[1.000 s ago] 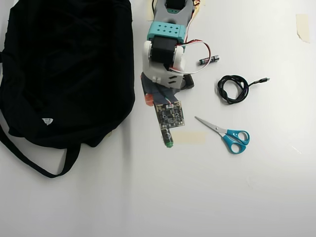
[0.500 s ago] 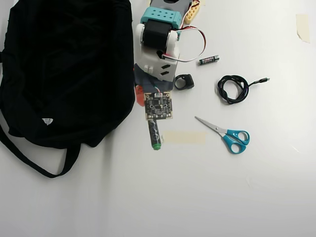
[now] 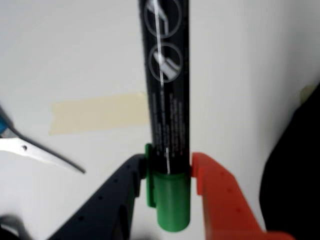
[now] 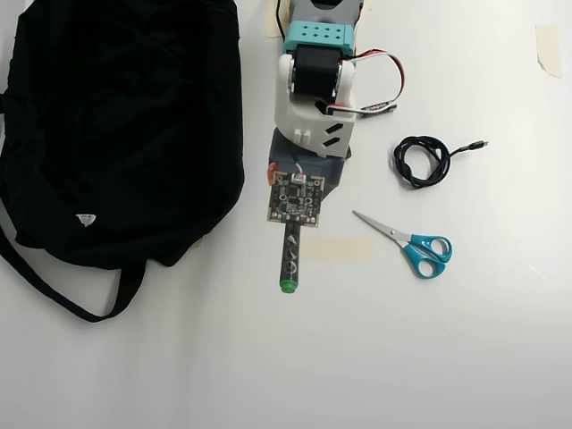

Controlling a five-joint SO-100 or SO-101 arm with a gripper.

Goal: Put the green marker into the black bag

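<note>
The green marker [image 3: 165, 90] has a dark barrel with white print and a green cap [image 3: 172, 205]. My gripper [image 3: 169, 167] is shut on it at the cap end, with the black finger [image 3: 120, 195] on the left and the orange finger [image 3: 220, 195] on the right. In the overhead view the marker [image 4: 290, 255] sticks out from under the wrist's circuit board [image 4: 296, 198], which hides the jaws, and its green end [image 4: 287, 287] points toward the bottom. The black bag [image 4: 116, 116] lies to the left of the arm. Its dark edge shows at the right of the wrist view [image 3: 295, 170].
Blue-handled scissors [image 4: 416, 246] lie to the right of the marker, and their blades show in the wrist view [image 3: 35, 150]. A strip of beige tape [image 4: 335, 249] sits beside the marker. A coiled black cable [image 4: 422, 161] lies at the right. The bag's strap [image 4: 89, 308] loops out at lower left.
</note>
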